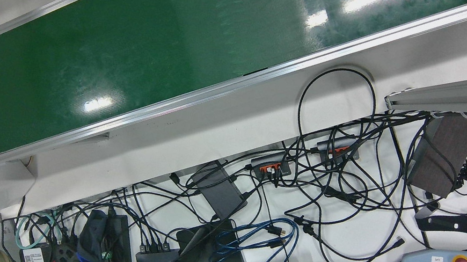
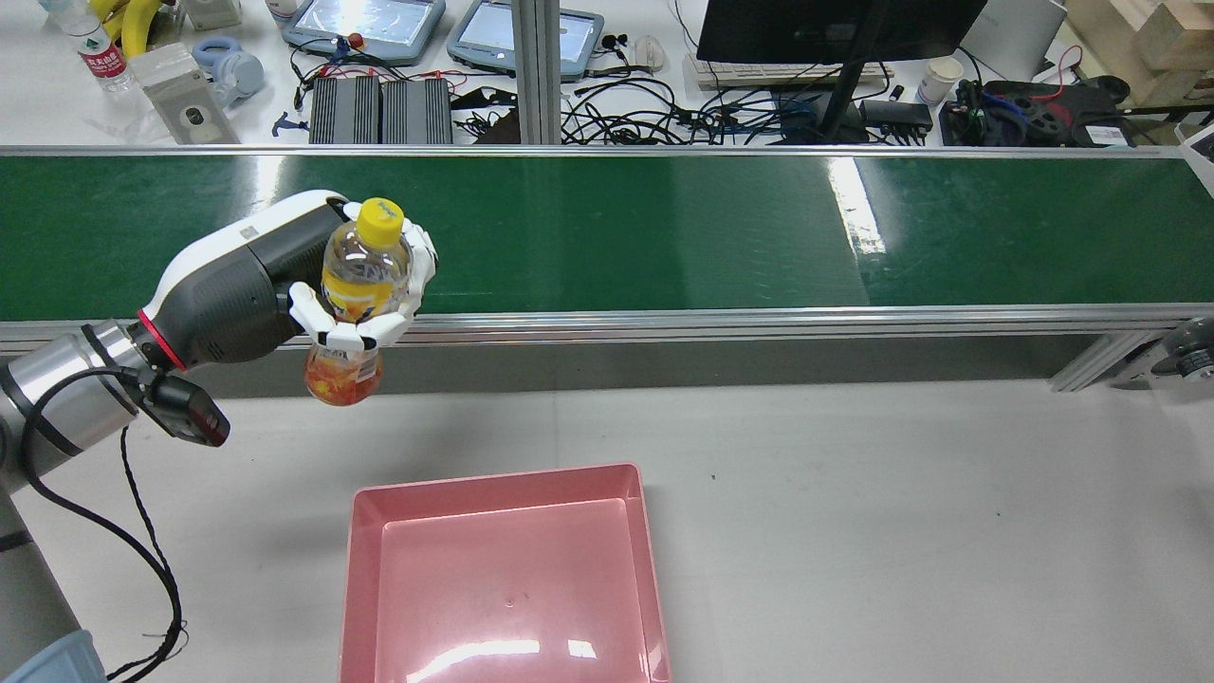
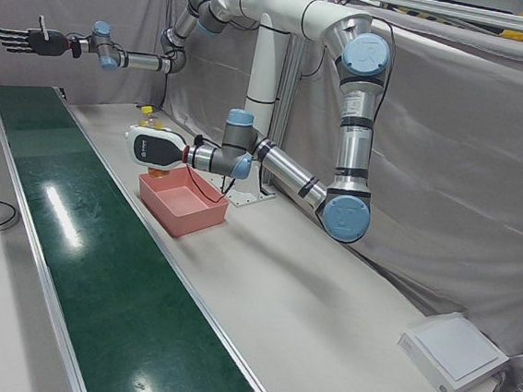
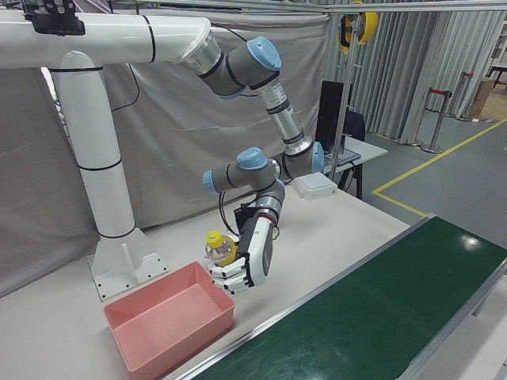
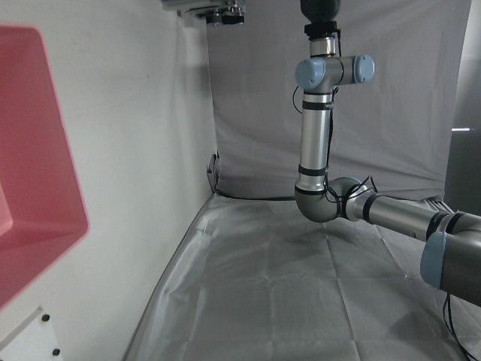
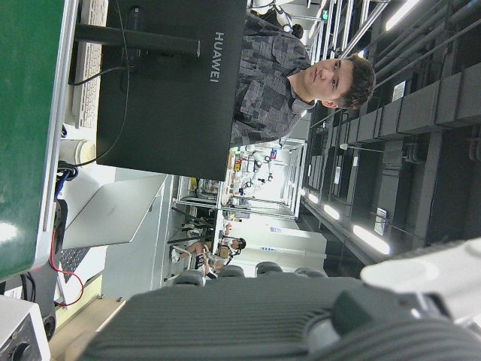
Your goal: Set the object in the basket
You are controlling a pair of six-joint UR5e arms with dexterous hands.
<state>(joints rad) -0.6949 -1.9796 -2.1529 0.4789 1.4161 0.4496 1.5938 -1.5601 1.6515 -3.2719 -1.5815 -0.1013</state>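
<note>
- White tabletop (image 2: pixel 854 493) runs alongside a green conveyor belt (image 2: pixel 664 228), with a cluttered desk of cables and monitors beyond the belt's far rail.
- Left hand (image 2: pixel 365 304) has its fingers wrapped round the middle of a yellow-capped drink bottle (image 2: pixel 360 275), which it holds upright in the air over the belt's near rail, clear of both belt and tabletop.
- Pink basket (image 2: pixel 493 479) sits empty at the tabletop's near edge, nearer the robot than the bottle and somewhat to the right of it in the rear view; bottle and basket are apart.
- Right hand (image 3: pixel 24 40) is raised high and well away from the work, fingers spread and holding nothing.
- By my reading the carry is under way and the release is not yet done.
- Risk: the bottle's lower part hangs below the fingers, so a low approach could knock it against the basket's far rim and tip or shove the basket.
- Risk: the bottle is smooth and rounded; if the fingers let go while it is high or tilted, it may bounce or roll out over the shallow wall.
</note>
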